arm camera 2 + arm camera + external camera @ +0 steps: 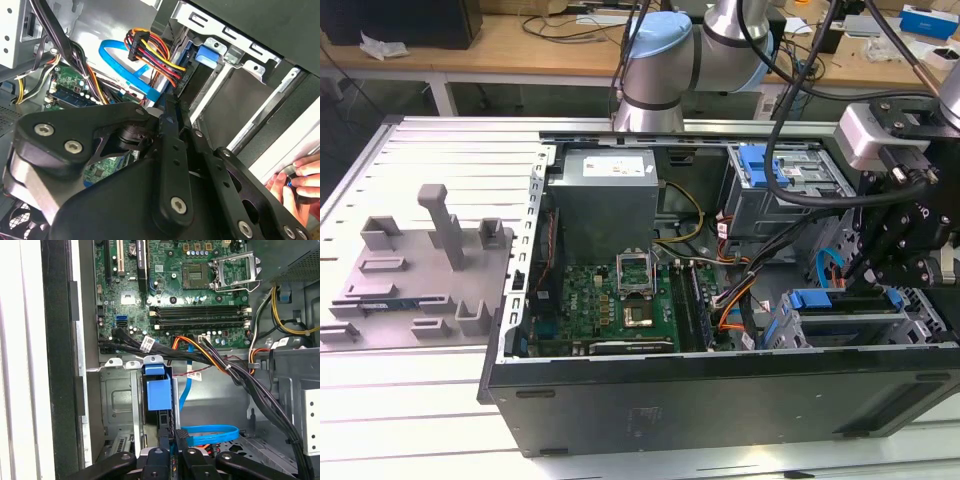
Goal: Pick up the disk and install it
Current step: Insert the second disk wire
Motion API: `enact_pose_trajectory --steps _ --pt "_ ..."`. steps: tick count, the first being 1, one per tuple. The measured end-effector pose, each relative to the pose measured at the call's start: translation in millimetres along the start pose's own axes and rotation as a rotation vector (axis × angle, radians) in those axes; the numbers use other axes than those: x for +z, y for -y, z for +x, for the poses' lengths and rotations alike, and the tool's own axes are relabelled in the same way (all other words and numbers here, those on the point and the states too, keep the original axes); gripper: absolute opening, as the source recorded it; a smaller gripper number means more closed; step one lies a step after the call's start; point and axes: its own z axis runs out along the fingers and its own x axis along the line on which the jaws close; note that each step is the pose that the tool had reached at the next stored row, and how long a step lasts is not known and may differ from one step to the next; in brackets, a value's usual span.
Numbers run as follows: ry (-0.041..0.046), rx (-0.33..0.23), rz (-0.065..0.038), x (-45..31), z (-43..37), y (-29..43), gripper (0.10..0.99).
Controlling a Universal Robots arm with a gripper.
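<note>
First wrist view shows the tool (172,442) clamped narrowly on the disk (160,395) in its bay.

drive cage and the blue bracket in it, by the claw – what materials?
Drive cage: looks like bare sheet metal, dull grey, with punched holes and folded tabs along its edge. Blue bracket: probably moulded plastic, uniform bright blue with a smooth, slightly glossy face and rounded edges. Claw: black, matte links with pivot pins, likely metal, though the finish leaves it open.
</note>
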Motion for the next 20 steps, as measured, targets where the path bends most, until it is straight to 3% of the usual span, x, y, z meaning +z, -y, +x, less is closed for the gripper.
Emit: enact_pose_trajectory --steps 20 --pt "-0.0018 -0.005 0.0 6.2 -0.8 0.9 0.161"
